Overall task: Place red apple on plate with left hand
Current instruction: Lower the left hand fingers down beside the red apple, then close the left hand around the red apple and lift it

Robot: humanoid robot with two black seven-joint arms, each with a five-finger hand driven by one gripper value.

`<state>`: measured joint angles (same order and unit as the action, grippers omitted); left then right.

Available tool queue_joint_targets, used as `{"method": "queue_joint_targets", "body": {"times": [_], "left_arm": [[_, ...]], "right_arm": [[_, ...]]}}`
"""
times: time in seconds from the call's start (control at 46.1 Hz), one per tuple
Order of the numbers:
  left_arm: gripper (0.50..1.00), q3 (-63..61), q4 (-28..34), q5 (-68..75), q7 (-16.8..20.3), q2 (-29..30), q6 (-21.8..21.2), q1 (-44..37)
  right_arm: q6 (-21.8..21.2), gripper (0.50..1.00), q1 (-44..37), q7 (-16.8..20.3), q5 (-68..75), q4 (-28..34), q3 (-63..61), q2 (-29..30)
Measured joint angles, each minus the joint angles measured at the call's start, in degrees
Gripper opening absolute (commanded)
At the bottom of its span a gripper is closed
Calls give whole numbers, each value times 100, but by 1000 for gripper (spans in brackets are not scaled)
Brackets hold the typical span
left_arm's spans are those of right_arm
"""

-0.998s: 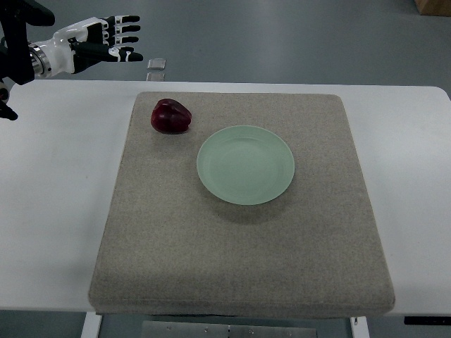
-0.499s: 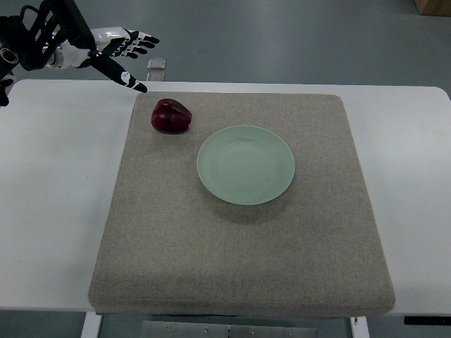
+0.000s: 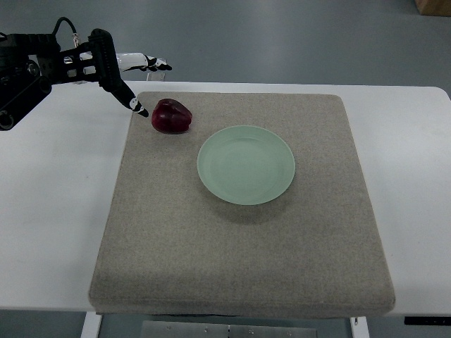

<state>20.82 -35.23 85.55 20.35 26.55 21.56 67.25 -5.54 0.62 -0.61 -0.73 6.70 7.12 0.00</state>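
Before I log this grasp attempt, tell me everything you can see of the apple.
The apple is dark red, glossy and whole, a little lopsided. It lies on the grey felt-like mat near its far left corner, apart from the pale green plate to its right. The left hand is spread open next to it, one fingertip close to its left side; I cannot tell whether they touch.

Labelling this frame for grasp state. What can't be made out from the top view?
- Left hand: whether its thumb tip touches the apple; the steep angle hides any gap.
- Left arm: cut off by the picture's left edge.
- Apple's underside and far side: hidden by the apple itself.
- Small clear object behind the fingers: too small to identify.
- Right arm: not in view.
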Motion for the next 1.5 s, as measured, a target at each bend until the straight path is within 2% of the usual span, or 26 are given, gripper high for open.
{"method": "queue_joint_targets", "body": {"times": [0.607,0.889,0.911,0.954,1.041,1.085,1.15,1.258,1.367,1.497], "left_arm": [[986,-327,-71,197,16,-327,-460,-247],[986,-422,24,206,13,-422,-805,-403],[933,-422,17,208,13,-422,-820,-405],[902,-422,17,208,13,-422,-820,-405],[887,-429,23,208,13,-425,-828,-405],[857,-430,24,208,13,-436,-829,-405],[851,-430,24,208,13,-475,-829,-413],[786,-430,24,212,13,-493,-829,-415],[776,-430,22,217,13,-493,-829,-414],[699,-430,22,217,13,-493,-834,-411]], "right_arm": [[0,964,-1,0,-4,-2,0,0],[0,964,0,0,-3,-2,0,0],[0,964,0,0,2,-2,0,0],[0,964,0,0,3,-2,0,0],[0,964,0,0,2,-2,0,0],[0,964,0,0,2,-2,0,0],[0,964,-1,0,2,-2,0,0],[0,964,0,0,-1,-2,0,0],[0,964,-1,0,-1,-2,0,0],[0,964,0,0,-1,-1,0,0]]}}
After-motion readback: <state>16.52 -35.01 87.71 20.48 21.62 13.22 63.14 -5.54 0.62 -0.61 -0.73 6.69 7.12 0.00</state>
